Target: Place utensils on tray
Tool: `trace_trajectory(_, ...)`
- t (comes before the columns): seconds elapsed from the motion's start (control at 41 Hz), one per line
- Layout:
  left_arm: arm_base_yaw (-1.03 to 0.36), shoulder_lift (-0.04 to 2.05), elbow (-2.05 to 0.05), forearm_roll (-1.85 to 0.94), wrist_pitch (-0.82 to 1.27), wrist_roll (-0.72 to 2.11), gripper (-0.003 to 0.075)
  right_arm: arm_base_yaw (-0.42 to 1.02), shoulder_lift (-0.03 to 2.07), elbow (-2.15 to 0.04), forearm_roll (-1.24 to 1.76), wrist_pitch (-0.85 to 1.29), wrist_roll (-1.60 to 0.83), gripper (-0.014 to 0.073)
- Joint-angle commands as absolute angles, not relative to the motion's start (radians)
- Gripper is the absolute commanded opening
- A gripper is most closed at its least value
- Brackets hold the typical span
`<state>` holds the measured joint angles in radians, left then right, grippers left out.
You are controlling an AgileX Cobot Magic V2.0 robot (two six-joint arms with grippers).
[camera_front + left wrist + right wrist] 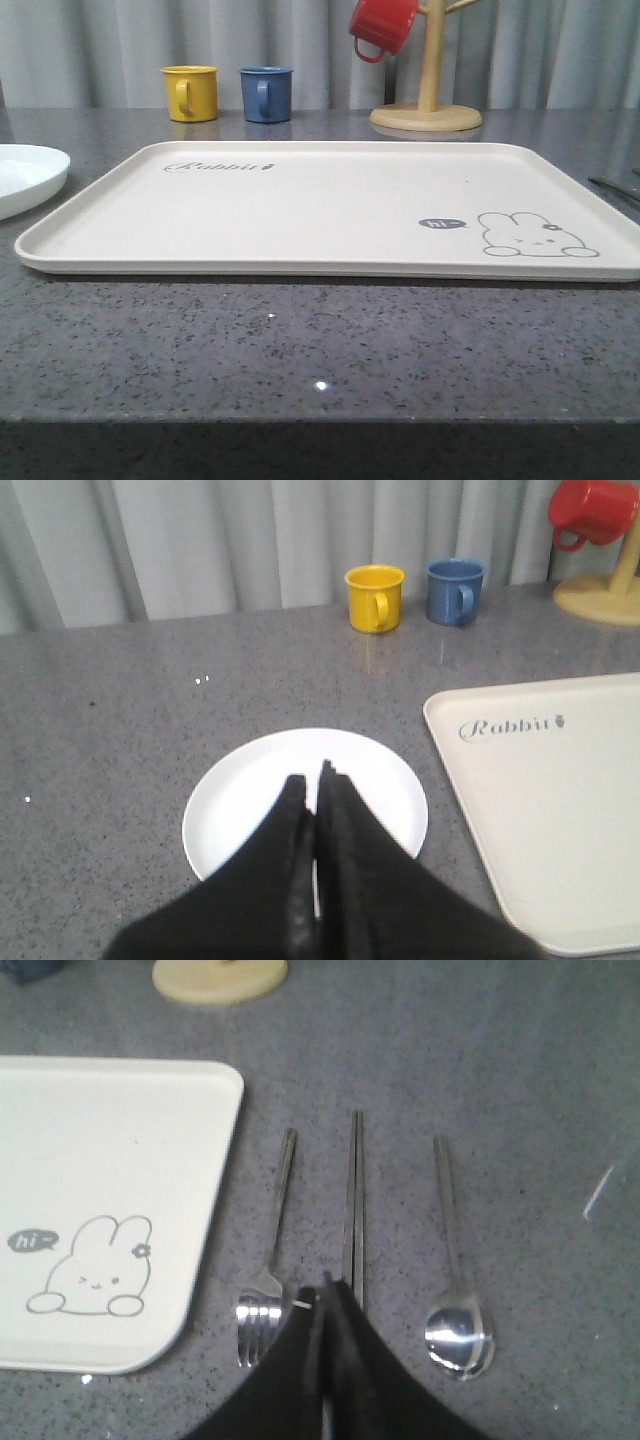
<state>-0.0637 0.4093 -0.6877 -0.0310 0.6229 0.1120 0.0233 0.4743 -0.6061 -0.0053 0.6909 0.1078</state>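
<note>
The cream tray with "Rabbit" script and a bunny drawing lies bare in the middle of the table. A round white plate sits just off its left end, and my left gripper hovers shut over that plate with nothing in it. Off the tray's right end, a silver fork, a pair of thin chopsticks and a spoon lie side by side on the grey table. My right gripper hangs shut above them, between the fork and the chopsticks, holding nothing.
A yellow mug and a blue mug stand behind the tray. A wooden mug tree at the back right carries a red mug. A curtain closes the back. Bare grey table lies in front of the tray.
</note>
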Motion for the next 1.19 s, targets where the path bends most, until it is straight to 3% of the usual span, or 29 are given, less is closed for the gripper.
trace_trajectory(0.0, -0.063, 0.45, -0.716, -0.034, 0.555, 0.112, -0.002, 0.019, 0.522, -0.64, -0.02, 0.643, 0.107, -0.0116)
trace_trajectory(0.292, -0.063, 0.479, -0.716, -0.046, 0.555, 0.112, -0.0019, 0.019, 0.561, -0.64, -0.021, 0.661, 0.107, -0.0106)
trace_trajectory(0.414, -0.063, 0.479, -0.716, -0.053, 0.567, 0.112, 0.0024, 0.019, 0.561, -0.64, -0.022, 0.663, 0.077, 0.0036)
trace_trajectory(0.463, -0.063, 0.479, -0.716, -0.058, 0.579, 0.112, 0.0096, 0.019, 0.561, -0.64, -0.022, 0.663, 0.072, 0.0136)
trace_trajectory(0.56, -0.063, 0.479, -0.716, -0.063, 0.586, 0.112, 0.0315, 0.019, 0.561, -0.64, -0.022, 0.663, 0.071, 0.0339)
trace_trajectory(0.609, -0.063, 0.479, -0.716, -0.063, 0.588, 0.112, 0.044, 0.019, 0.561, -0.64, -0.022, 0.664, 0.071, 0.0382)
trace_trajectory(0.707, -0.063, 0.486, -0.72, -0.063, 0.628, 0.109, 0.055, 0.019, 0.561, -0.64, -0.022, 0.664, 0.071, 0.0403)
trace_trajectory(0.829, -0.063, 0.564, -0.758, -0.058, 0.735, 0.102, 0.0546, 0.019, 0.561, -0.64, -0.022, 0.664, 0.071, 0.0402)
trace_trajectory(1.048, -0.061, 0.892, -0.919, -0.035, 0.936, 0.102, 0.0546, 0.019, 0.561, -0.64, -0.022, 0.664, 0.071, 0.0402)
trace_trajectory(1.17, 0.021, 1.052, -0.983, -0.017, 0.943, 0.102, 0.0546, 0.019, 0.561, -0.64, -0.022, 0.664, 0.071, 0.0402)
